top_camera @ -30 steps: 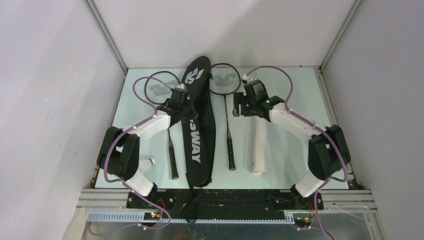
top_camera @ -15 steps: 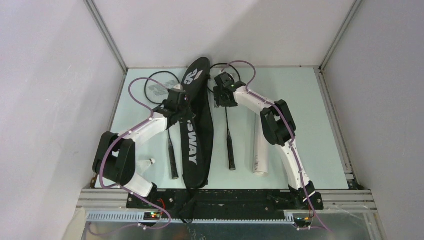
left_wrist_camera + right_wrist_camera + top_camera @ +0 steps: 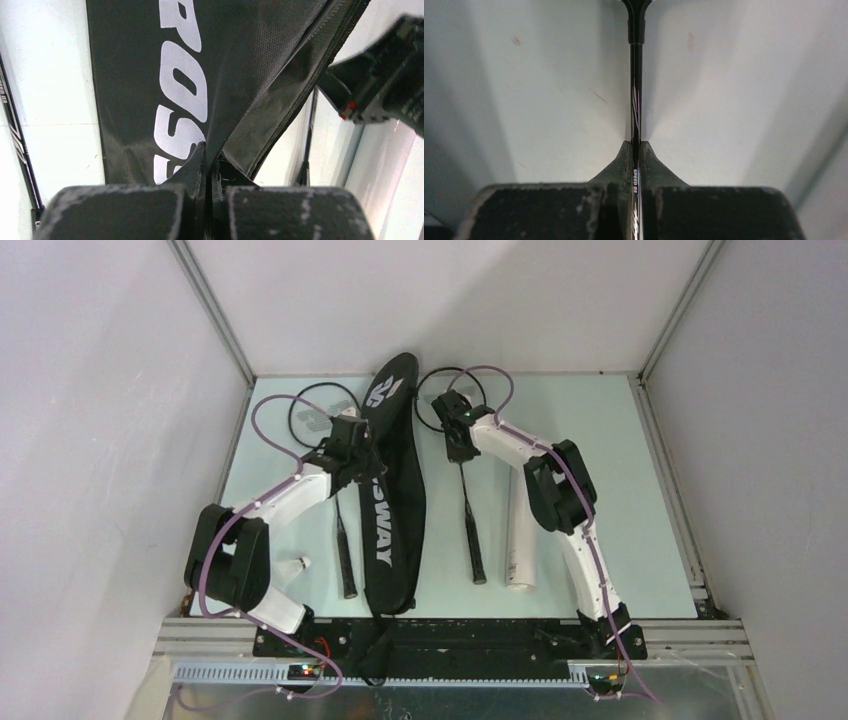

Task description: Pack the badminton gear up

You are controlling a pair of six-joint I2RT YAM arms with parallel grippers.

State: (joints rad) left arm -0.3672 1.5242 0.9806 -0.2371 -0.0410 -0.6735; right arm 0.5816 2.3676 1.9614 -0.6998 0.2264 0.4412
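The black racket bag (image 3: 392, 502) lies lengthwise mid-table. My left gripper (image 3: 357, 454) is shut on a fold of its fabric beside the white lettering; the left wrist view shows that fold of the bag (image 3: 150, 60) pinched in the gripper (image 3: 211, 152). My right gripper (image 3: 461, 448) is shut on the thin shaft of the right racket (image 3: 472, 525), just below its head. The right wrist view shows that racket's shaft (image 3: 636, 90) clamped in the gripper (image 3: 636, 147). A second racket (image 3: 343, 540) lies left of the bag. The white tube (image 3: 520, 540) lies right of the held racket. A shuttlecock (image 3: 297, 566) sits near the left arm's base.
White enclosure walls and metal frame rails close in the table (image 3: 620, 440) on the left, back and right. Purple cables loop over both arms. The right arm stretches across the tube's far end. In the left wrist view the right arm's gripper (image 3: 385, 85) shows beyond the bag's edge.
My right gripper swung left from above the tube to the right racket and closed on its shaft. The racket's handle has shifted slightly right. The left gripper kept its hold on the bag.
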